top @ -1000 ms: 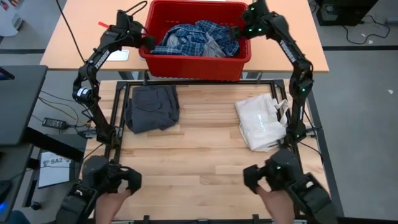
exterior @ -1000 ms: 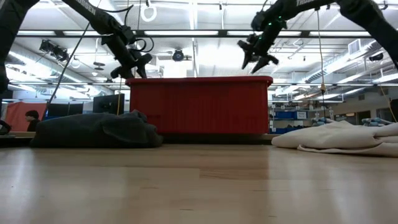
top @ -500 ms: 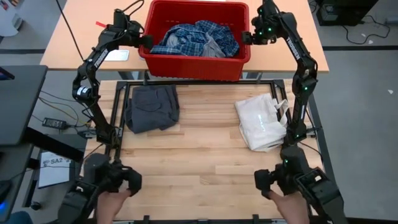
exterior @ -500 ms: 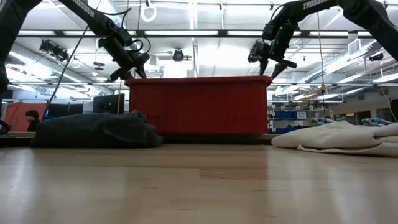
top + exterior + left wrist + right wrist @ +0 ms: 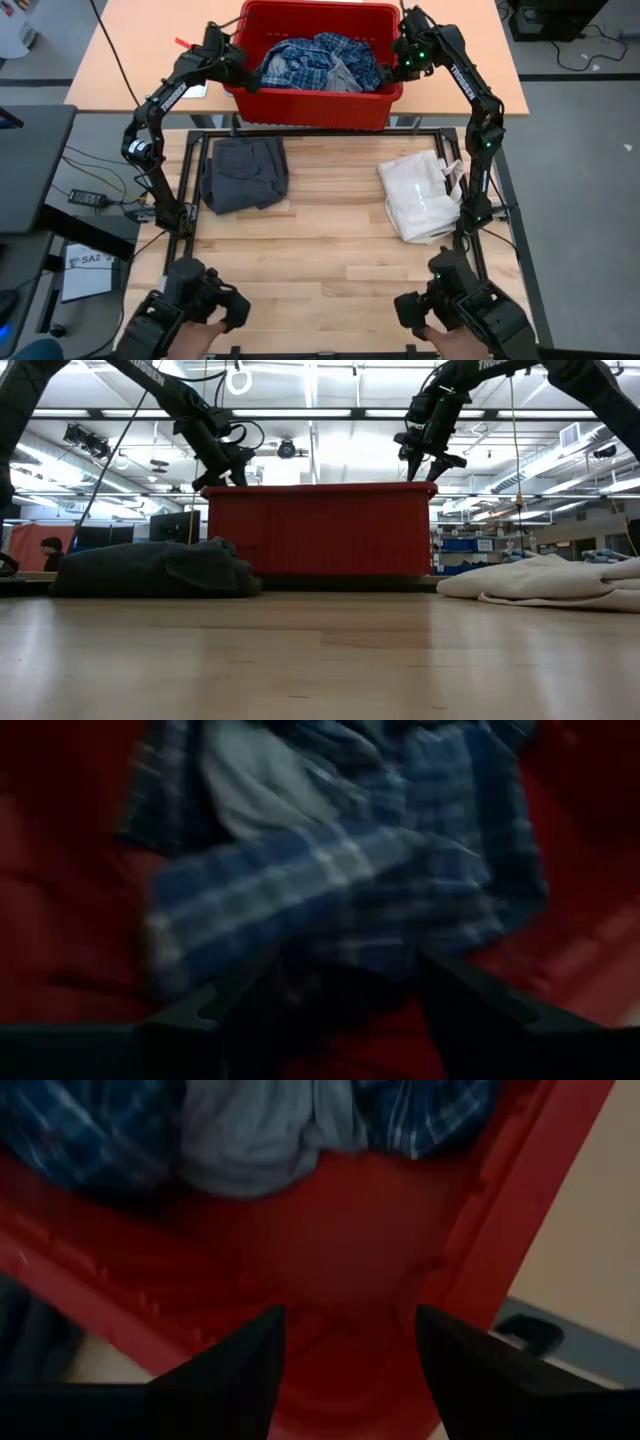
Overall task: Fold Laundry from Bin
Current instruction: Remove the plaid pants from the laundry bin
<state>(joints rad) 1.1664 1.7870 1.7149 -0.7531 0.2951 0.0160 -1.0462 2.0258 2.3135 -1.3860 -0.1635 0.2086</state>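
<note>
My left gripper (image 5: pixel 243 79) over left end of red bin (image 5: pixel 312 103), fingers apart, nothing between them — plaid shirt (image 5: pixel 330 890) right beneath. My right gripper (image 5: pixel 392 68) over bin's right end, fingers (image 5: pixel 225 1380) likewise spread and empty, above bare red wall. Bin's long axis runs left–right across far table. Inside I see plaid shirt bunched, light grey piece (image 5: pixel 343 77) beside it. Dark grey shorts (image 5: pixel 244 172) folded on near table, left; white fabric bag (image 5: pixel 420 197) right.
</note>
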